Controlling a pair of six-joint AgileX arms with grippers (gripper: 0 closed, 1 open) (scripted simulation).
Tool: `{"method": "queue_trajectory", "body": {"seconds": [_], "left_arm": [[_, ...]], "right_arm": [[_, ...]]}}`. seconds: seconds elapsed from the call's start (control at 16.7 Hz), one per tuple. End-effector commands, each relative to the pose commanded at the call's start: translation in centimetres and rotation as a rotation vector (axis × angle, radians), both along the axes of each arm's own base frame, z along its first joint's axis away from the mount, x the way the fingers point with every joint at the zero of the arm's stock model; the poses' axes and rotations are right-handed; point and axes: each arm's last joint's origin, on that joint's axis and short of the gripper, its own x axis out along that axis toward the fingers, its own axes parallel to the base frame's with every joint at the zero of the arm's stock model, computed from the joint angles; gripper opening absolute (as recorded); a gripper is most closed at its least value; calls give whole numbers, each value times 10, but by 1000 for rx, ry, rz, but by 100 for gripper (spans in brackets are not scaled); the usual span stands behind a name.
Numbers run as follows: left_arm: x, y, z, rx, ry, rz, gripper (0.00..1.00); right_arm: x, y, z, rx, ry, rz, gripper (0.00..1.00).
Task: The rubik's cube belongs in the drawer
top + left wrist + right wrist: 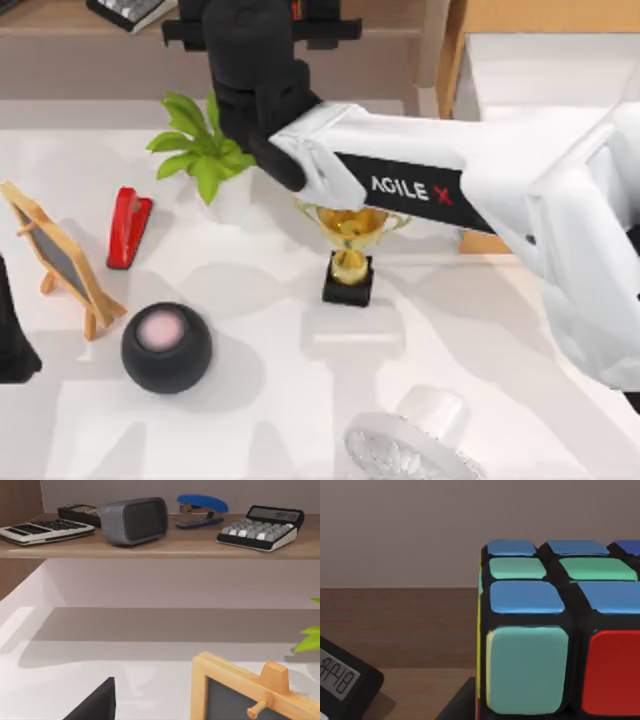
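While the right hand reached over the back shelf with the rubik's cube right at its camera, grip state unreadable, the step was pickup, needing a lift toward the drawer at right.

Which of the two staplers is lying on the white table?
The red stapler, beside the green potted plant. The blue stapler sits on the brown wooden shelf between the calculators.

You see a white desk under soft, even light that casts faint shadows. Behind it, a brown wooden shelf runs along a plain grey-beige wall, with a wood side panel at its end.
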Motion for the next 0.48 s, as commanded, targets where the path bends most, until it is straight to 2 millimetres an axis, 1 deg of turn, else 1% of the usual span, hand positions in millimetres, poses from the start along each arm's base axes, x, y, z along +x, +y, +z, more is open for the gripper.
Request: {"method": "queue_trajectory", "body": {"seconds": [0.12, 0.3, 0.48], "left_arm": [[0, 0, 0, 0, 0, 0, 100], [0, 0, 0, 0, 0, 0, 100], [0, 0, 0, 0, 0, 0, 100]], "right_arm": [[-7, 5, 14, 6, 4, 35, 0], [-26, 15, 44, 7, 40, 123, 0], [-46, 15, 76, -18, 130, 214, 0]]}}
